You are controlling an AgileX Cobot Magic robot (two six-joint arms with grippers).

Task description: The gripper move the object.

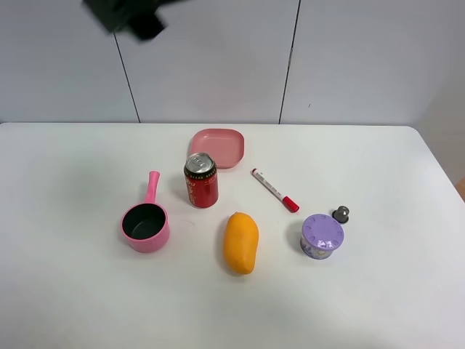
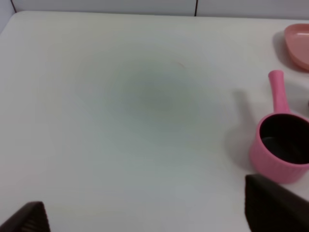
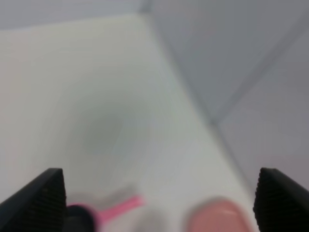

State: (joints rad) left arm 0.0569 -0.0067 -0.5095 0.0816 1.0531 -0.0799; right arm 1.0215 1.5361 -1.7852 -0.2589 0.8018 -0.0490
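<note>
The pink toy saucepan stands upright on the white table, left of centre, its handle pointing to the back. In the left wrist view the saucepan is off to one side of my left gripper, whose black fingers are wide apart and empty, above bare table. My right gripper is open and empty too; its view is blurred and shows the saucepan's pink handle at the bottom. A blurred black arm part shows at the top left of the exterior view.
A red can stands just right of the saucepan, with a flat pink square dish behind it. A mango, a red-capped marker, a purple lidded jar and a small grey piece lie to the right.
</note>
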